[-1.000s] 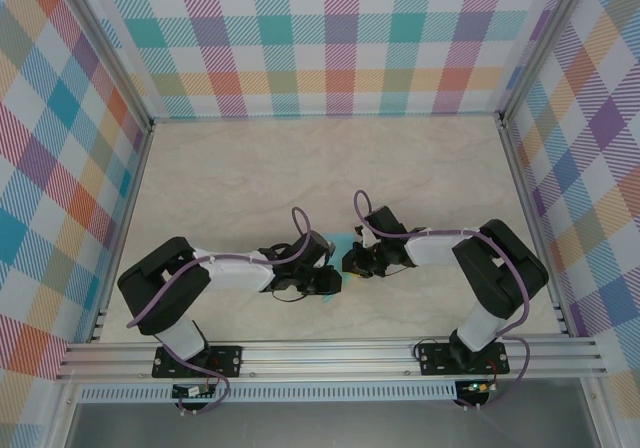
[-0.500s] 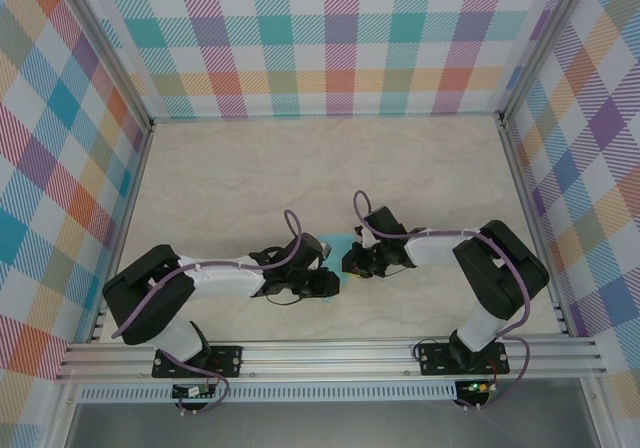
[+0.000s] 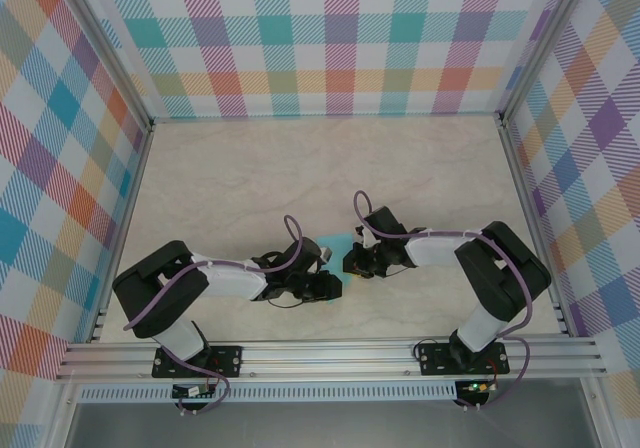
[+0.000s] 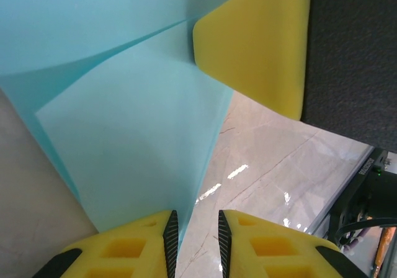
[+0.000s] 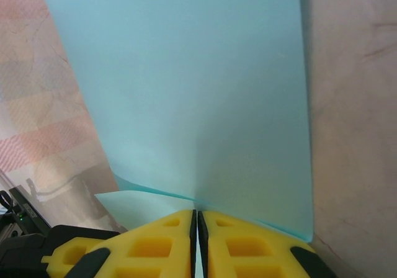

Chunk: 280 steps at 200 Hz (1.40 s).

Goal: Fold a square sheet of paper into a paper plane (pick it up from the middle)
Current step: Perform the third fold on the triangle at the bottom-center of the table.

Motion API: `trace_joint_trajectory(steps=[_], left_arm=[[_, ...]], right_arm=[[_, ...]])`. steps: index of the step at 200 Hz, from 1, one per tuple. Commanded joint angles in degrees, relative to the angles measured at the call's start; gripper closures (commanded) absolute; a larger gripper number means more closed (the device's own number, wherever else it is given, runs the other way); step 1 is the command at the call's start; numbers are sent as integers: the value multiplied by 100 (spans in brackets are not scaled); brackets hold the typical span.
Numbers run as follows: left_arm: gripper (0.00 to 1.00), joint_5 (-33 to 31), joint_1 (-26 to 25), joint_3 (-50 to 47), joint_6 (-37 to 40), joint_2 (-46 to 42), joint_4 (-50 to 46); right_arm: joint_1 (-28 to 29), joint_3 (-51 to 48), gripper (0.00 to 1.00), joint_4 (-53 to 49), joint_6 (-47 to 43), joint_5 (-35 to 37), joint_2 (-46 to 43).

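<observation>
Left gripper (image 4: 197, 234): jaws stood parted by a narrow slit, and the paper (image 4: 124, 135) ran its lower edge into that slit along one finger. Right gripper (image 5: 196, 228): jaws were pinched on the paper's edge. The paper lay between both grippers, on the table (image 3: 300, 168), bent into two layers. Progress, as judged: early. One fold was begun; nose and wings remained.

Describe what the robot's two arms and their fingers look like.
Both the left arm and the right arm have white tubular links between bulky black joint housings, with a thin purple cable looping along each. Their flat black base plates are bolted to a silver aluminium rail. The fingers are bright yellow wedge-shaped blocks with recessed pockets and black ridged inner edges.
</observation>
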Motion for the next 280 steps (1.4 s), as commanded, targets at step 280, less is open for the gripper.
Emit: trace_joint_trajectory(steps=[280], left_arm=[[81, -75, -279, 43, 449, 844, -897]], right_arm=[[-737, -193, 84, -208, -132, 88, -41]])
